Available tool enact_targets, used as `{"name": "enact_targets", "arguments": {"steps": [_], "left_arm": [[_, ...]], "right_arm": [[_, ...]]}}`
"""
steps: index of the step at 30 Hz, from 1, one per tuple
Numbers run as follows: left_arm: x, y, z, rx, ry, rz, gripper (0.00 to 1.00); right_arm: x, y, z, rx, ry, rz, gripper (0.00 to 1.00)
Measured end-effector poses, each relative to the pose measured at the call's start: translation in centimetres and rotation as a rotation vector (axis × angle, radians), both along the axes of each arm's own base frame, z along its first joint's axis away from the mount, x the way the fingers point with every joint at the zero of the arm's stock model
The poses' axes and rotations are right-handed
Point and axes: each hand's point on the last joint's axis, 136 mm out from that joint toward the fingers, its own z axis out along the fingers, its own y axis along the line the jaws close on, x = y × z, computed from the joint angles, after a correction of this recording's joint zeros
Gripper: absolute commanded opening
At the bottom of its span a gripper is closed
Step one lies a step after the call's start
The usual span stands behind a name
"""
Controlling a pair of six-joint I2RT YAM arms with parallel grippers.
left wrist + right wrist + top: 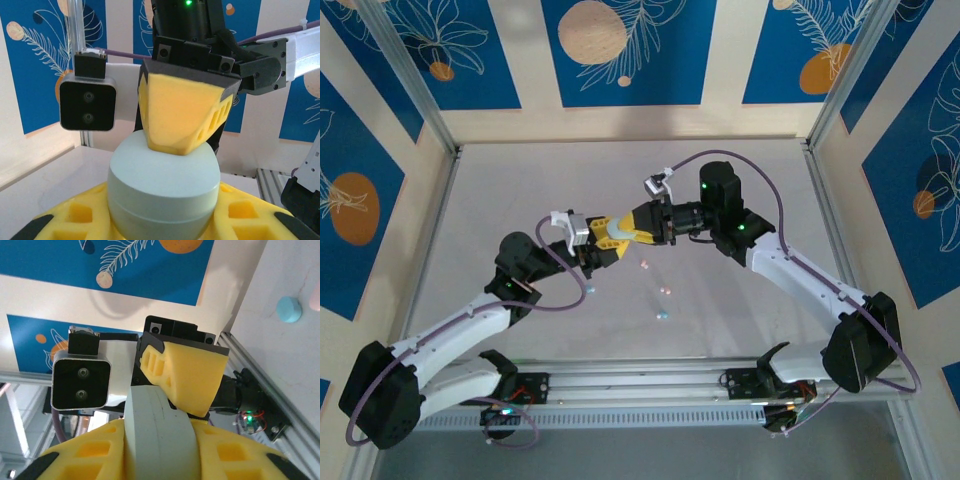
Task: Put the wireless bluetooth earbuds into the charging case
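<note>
**Case shared between both arms, buds loose on the tabletop**

Observation: the charging case (162,175) is lifted clear of the tabletop (520,200), near the middle of the top view. The left fingers (75,215) are closed narrow on it, one on each flank. The right fingers (235,460) come in from the opposite side and look pinched on its far part, with no gap we can see. One of them sits on the case edge at 12 o'clock in the left wrist view. The seam shows as a thin unbroken line, so we read the lid as closed.

The earbuds (665,291) lie scattered on the tabletop at about 5 o'clock from the joined fingers, well apart from the case. None is in it.

Step in hand, as we judge it: passing the case from the left hand to the right. To do it well, we would have the left hold the case firmly until the right has closed on it. The left should then open and back away and not twist.

Materials: the case is pale mint and matt, a rounded puck with flat faces, and its smooth shell may slip. The fingers are matt yellow with square pockets. The buds are tiny glossy beads in pink and pale blue, and likely to roll.
</note>
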Motion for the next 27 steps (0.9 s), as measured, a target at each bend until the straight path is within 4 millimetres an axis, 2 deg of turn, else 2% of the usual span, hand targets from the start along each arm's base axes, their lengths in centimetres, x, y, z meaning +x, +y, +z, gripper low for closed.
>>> {"name": "enact_targets", "arguments": {"steps": [3,7,9,12,15,18,22,27], "left_arm": [[0.2,0.0,-0.2,0.009,0.006,0.012,0.47],[0.8,0.0,-1.0,0.038,0.042,0.037,0.63],[1.1,0.0,-1.6,0.055,0.067,0.051,0.65],[1.6,0.2,-2.3,0.08,0.104,0.081,0.7],[2.0,0.8,-2.7,0.097,0.137,0.128,0.75],[2.6,1.7,-2.9,0.116,0.179,0.196,0.79],[3.8,3.1,-2.9,0.151,0.253,0.31,0.82],[5.1,4.7,-3.4,0.212,0.342,0.435,0.79]], "right_arm": [[0.3,-0.1,-0.1,-0.005,0.003,-0.016,0.17],[1.2,-0.7,-1.0,-0.025,0.012,-0.081,0.16],[2.1,-1.5,-1.5,-0.038,0.012,-0.139,0.16],[3.9,-3.6,-2.4,-0.063,0.008,-0.257,0.17],[6.6,-6.6,-4.1,-0.104,0.016,-0.403,0.16],[9.2,-9.7,-7.2,-0.172,0.046,-0.533,0.17],[12.5,-13.1,-12.7,-0.304,0.105,-0.652,0.17],[14.9,-14.9,-20.2,-0.428,0.229,-0.64,0.19]]}}
